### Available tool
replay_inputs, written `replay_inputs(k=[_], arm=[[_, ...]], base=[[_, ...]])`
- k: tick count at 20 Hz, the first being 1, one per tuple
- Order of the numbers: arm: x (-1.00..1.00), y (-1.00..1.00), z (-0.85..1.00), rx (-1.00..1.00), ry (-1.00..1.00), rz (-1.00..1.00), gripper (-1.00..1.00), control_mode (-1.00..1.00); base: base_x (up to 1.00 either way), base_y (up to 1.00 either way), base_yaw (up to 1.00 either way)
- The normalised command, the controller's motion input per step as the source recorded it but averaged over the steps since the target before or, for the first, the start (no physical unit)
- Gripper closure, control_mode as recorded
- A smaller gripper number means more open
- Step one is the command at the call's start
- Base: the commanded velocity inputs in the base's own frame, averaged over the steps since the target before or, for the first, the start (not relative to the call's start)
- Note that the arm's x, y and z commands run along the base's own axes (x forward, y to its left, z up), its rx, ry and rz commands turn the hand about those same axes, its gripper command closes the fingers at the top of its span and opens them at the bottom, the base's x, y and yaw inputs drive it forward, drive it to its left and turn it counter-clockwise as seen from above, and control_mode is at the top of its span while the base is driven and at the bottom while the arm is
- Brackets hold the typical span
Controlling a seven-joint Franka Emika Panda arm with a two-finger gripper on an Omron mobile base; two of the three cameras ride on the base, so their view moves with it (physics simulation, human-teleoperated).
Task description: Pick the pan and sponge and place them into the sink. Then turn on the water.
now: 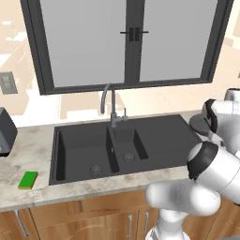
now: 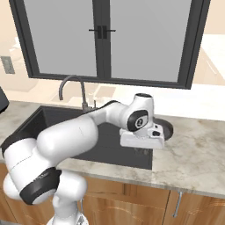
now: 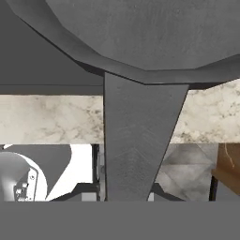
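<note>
The pan [image 2: 165, 127] is up above the right end of the black sink [image 1: 154, 136], over the ribbed drainboard end. In the right base view the white arm reaches across the sink, and the hand [image 2: 141, 151] hangs over the drainboard's near right corner, right next to the pan's left rim. In the left base view the pan [image 1: 197, 124] shows as a dark round shape partly behind the arm's wrist.

In the hand view, the pan [image 3: 150, 33] fills the top as a broad grey round body, and its flat tapered handle [image 3: 138, 140] runs straight down the middle toward the camera, over the pale marble strip (the fingertips themselves are hidden at the bottom edge, so I cannot tell whether the hand is apart or clamped on the handle).

The sponge [image 1: 28, 180] lies flat on the surface at the far left, well apart from the pan, near the front edge and just left of the large basin [image 1: 84, 152]. Its green top faces up.

The smaller basin [image 1: 129, 145] sits right of the large one. The grey gooseneck faucet [image 1: 108, 101] stands behind the divider between the basins, below a dark-framed window [image 1: 126, 42]. A dark appliance [image 1: 5, 131] stands at the left edge of the surface.
</note>
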Motion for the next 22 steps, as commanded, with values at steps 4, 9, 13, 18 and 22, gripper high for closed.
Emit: replay_inputs(k=[4,9,13,18,22], arm=[[-0.17,0.22,0.25,0.04,0.08,-0.09,1.0,-1.0],[-0.15,0.34,0.14,0.02,0.06,-0.08,1.0,-1.0],[-0.12,0.46,0.02,0.01,0.04,-0.05,1.0,-1.0],[-0.11,0.54,0.02,0.0,0.01,-0.03,1.0,-1.0],[-0.1,0.5,0.07,0.0,-0.07,-0.05,1.0,-1.0]], base=[[0.0,0.0,0.0],[0.0,0.0,0.0],[0.0,0.0,0.0],[0.0,0.0,0.0],[0.0,0.0,0.0]])
